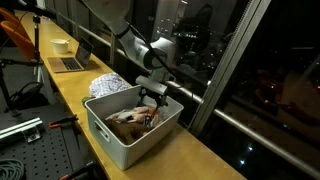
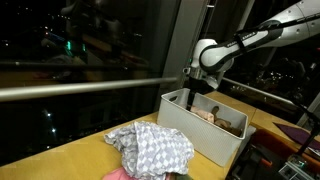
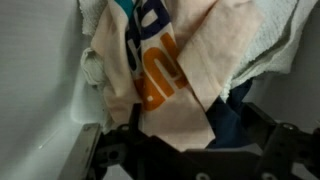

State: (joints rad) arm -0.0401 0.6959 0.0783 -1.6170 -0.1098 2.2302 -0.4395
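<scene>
Gripper (image 1: 152, 98), jaws apart, above crumpled cloths (image 1: 128, 117) in white bin (image 1: 125, 148) (grey patterned cloth (image 1: 108, 84) just outside)

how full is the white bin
Partly full: crumpled cloths lie inside the bin, not heaped above its rim; the open gripper hangs over them.

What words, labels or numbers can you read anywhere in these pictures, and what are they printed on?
No text reads as a whole word.
printed cloth in the white bin: large orange and teal marks, perhaps letters, broken by folds and blurred in the wrist view; unreadable.
laptop: too small in an exterior view to show any label.
</scene>
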